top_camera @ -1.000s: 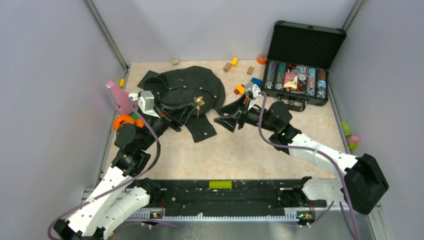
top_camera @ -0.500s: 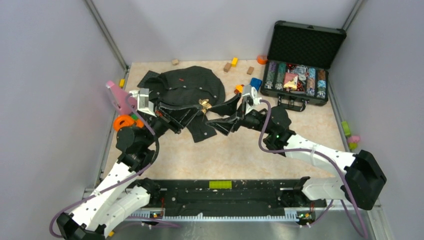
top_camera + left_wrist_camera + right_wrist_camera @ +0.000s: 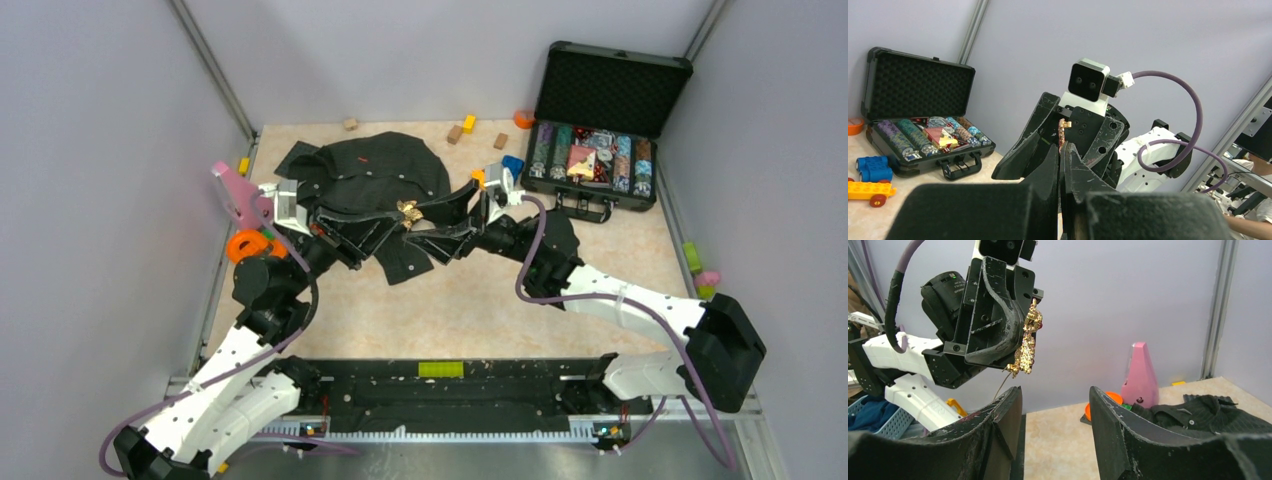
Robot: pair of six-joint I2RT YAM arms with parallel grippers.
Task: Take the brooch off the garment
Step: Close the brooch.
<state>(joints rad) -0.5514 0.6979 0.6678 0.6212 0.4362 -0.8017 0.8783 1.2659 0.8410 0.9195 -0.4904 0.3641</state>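
Note:
The gold brooch (image 3: 409, 212) hangs free in the air, pinched at the tip of my left gripper (image 3: 403, 214), which is shut on it. It shows edge-on in the left wrist view (image 3: 1064, 131) and as a glittering gold cluster with a thin pin in the right wrist view (image 3: 1027, 344). The dark pinstriped shirt (image 3: 375, 178) lies crumpled on the table behind and below. My right gripper (image 3: 428, 220) is open, its fingers spread just right of the brooch, facing the left gripper. In the right wrist view the brooch hangs above the left finger (image 3: 1003, 415).
An open black case (image 3: 598, 140) of poker chips stands at the back right. Toy blocks (image 3: 462, 128) lie along the back. A pink cone (image 3: 236, 195) and orange ring (image 3: 247, 243) sit at the left wall. A blue block and toy car (image 3: 870, 175) lie near the case.
My right gripper has moved left, from about a hand's width away up to the brooch. The left gripper, holding the brooch, has shifted slightly right and up.

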